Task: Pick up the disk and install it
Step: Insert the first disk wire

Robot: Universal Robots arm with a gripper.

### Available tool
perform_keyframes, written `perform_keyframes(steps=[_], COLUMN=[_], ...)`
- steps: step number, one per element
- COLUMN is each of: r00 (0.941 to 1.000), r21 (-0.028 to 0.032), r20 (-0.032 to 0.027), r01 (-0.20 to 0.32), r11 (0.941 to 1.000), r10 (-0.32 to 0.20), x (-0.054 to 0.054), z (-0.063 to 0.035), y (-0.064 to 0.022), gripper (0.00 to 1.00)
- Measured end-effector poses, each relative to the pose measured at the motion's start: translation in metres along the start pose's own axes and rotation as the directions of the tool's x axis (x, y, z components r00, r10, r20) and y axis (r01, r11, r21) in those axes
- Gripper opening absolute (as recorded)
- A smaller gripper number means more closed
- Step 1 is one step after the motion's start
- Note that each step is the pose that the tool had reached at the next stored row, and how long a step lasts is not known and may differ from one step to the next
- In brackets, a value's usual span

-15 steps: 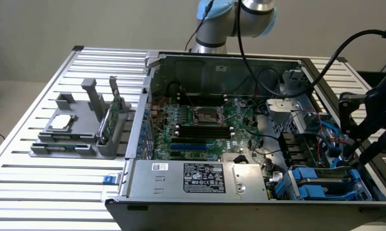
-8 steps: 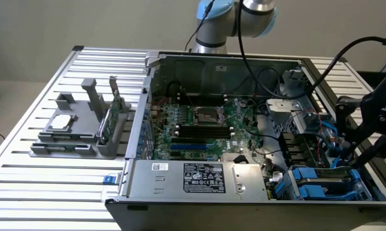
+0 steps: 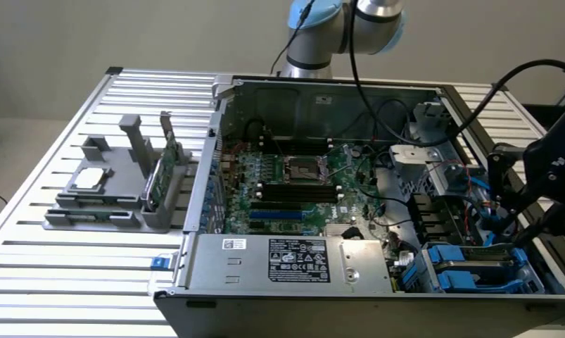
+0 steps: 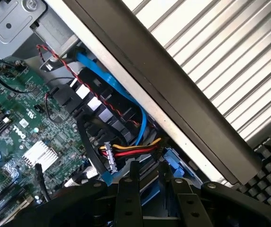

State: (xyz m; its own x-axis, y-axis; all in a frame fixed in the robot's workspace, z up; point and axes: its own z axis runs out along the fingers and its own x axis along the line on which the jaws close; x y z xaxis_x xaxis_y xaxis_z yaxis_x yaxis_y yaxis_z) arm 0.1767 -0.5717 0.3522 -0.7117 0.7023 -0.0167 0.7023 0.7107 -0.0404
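Exterior view: the open computer case (image 3: 357,310) lies on the slatted counter (image 3: 38,267). The disk (image 3: 472,262), silver with a blue frame, sits at the drive bay in the case corner at the exterior view's lower right, beside the power supply (image 3: 292,260). The gripper (image 3: 518,236) hangs directly over that bay, close above the disk. It is part open, with nothing held between the fingers. Judged by its build, the disk is rigid, fairly heavy for its size and shock-sensitive, with smooth metal faces. Take hold across the two long blue frame edges, not on the label face. Wrist view: the gripper (image 4: 150,189) points into the bay next to the motherboard (image 4: 26,137). A blue plastic edge (image 4: 172,160), probably the disk frame, lies just beyond it. A blue cable (image 4: 116,90) and a red-yellow-black power lead (image 4: 130,149) run beside the bay. A keyboard (image 4: 268,156) is cut off at the picture edge.
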Motion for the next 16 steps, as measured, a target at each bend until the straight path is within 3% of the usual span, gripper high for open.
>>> perform_keyframes(steps=[16], r00=[0.9955], r21=[0.0007], r20=[-0.0050], r01=[-0.095], r11=[0.9955], r10=[0.095], x=[-0.0049], z=[0.0025], y=[0.0024], gripper=[0.31])
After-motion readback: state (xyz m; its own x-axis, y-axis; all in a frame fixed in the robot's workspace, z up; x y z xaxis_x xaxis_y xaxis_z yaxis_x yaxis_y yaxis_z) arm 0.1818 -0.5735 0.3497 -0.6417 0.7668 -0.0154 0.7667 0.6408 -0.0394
